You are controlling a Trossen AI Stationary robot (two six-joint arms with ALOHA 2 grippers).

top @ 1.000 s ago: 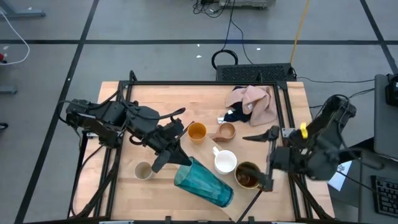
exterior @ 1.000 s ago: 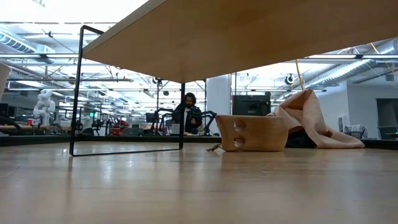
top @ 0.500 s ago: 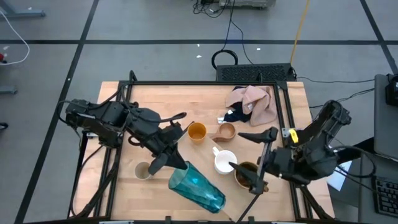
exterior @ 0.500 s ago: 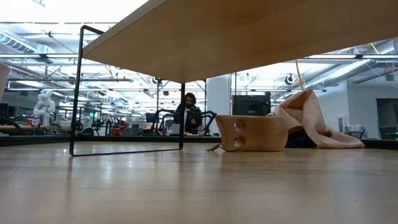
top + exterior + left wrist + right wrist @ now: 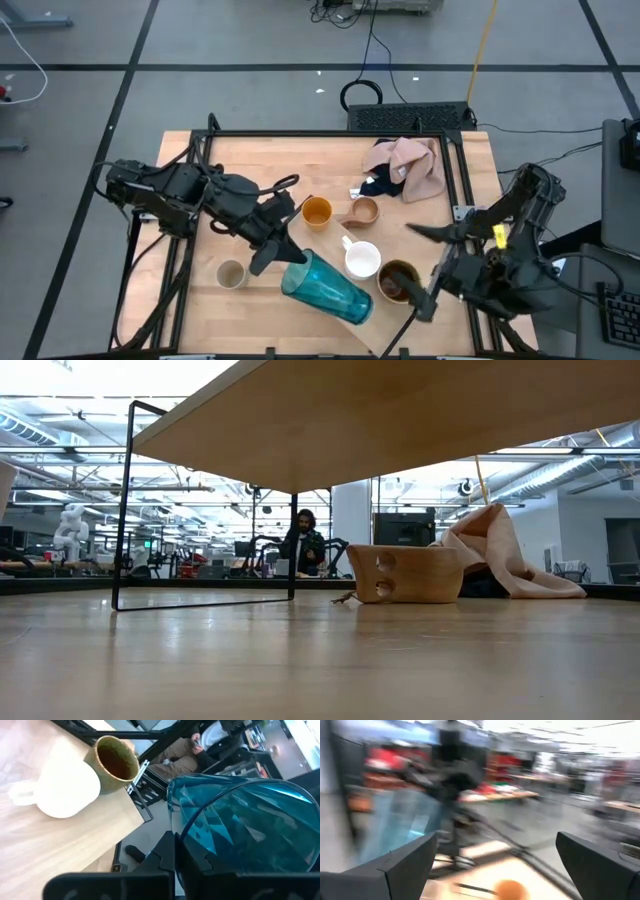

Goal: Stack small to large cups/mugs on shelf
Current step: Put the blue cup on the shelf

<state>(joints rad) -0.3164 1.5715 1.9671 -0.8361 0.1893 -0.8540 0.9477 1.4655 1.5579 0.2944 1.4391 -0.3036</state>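
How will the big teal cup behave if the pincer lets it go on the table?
The teal cup is tall, round and tapered, held tilted by the left pincer: it would probably tip and roll. Its glossy wall looks slippery, perhaps fragile.

My right wrist view is all blurred, the teal glazed cup (image 5: 395, 827) only a smear; in my left wrist view its base is cut off; in the low view the shelf (image 5: 380, 420) hides my arms.

Cup colours on the pale wooden tabletop (image 5: 330, 165)

Faceted teal glass cup (image 5: 328, 288); orange cup (image 5: 317, 212); white handled mug (image 5: 361, 260); dark brown handled mug (image 5: 398, 281); pink cloth (image 5: 412, 165).
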